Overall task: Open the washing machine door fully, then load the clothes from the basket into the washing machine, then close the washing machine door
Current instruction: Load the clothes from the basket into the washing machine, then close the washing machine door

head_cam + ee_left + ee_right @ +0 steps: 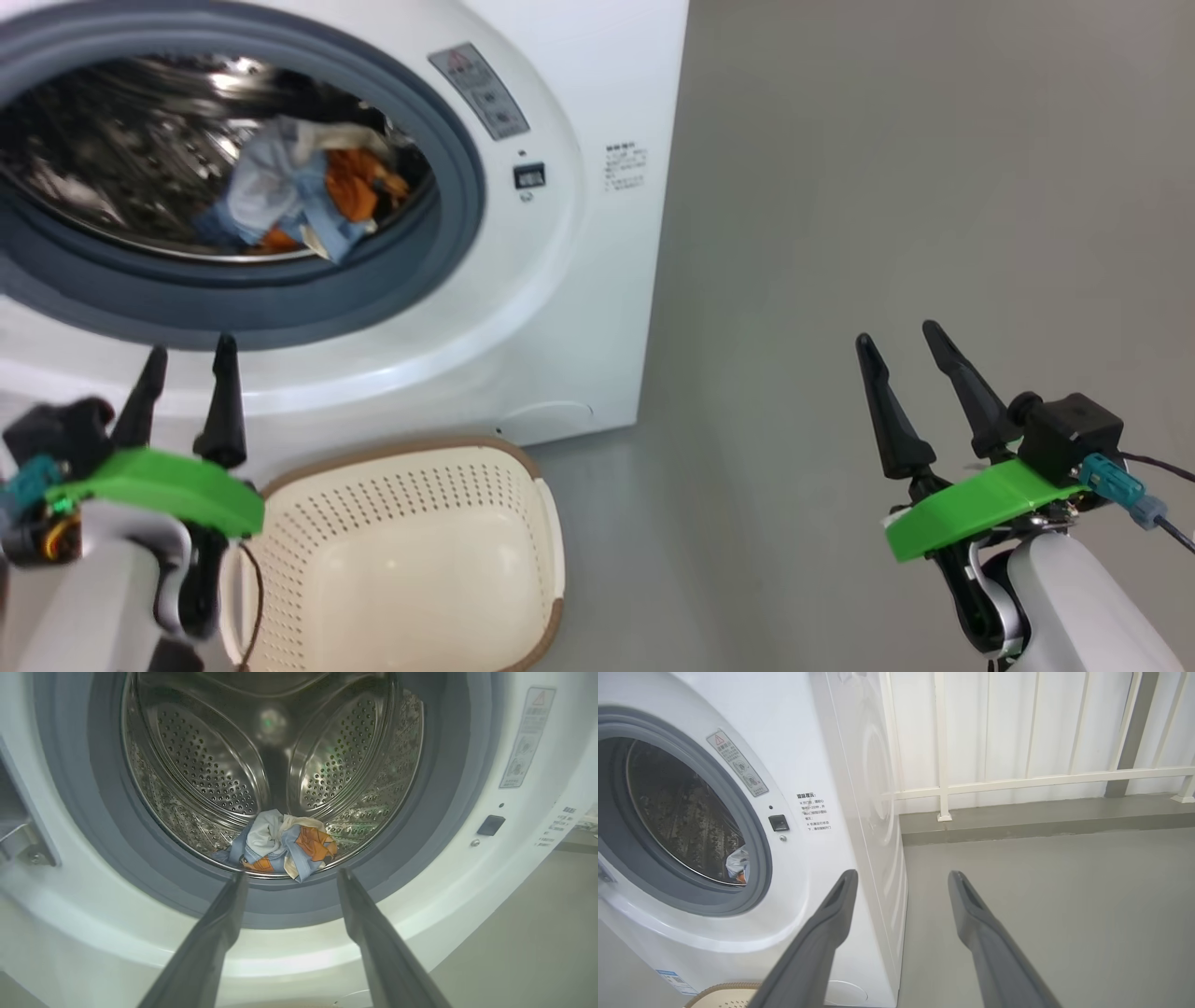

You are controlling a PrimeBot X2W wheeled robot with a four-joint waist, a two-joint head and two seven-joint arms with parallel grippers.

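Head view looked down on a white washing machine (pixel 579 308) filling the frame from nine to twelve o'clock, its round mouth uncovered and ringed by a grey-blue rubber seal (pixel 280 303). Inside the steel drum (pixel 112 159), at about eleven o'clock, lay the clothes (pixel 299 191), a crumpled heap of light blue, white and orange cloth near the drum's front lip. A cream basket (pixel 401 504) with a brown rim stood at seven o'clock, just before the machine, its bare bottom showing. The left gripper (pixel 190 347) hung at eight o'clock, fingers spread wide and holding nothing, pointing toward the seal's lower edge. The right gripper (pixel 898 334) hung at four o'clock over the grey floor (pixel 887 187), well apart from the machine, likewise wide and empty.
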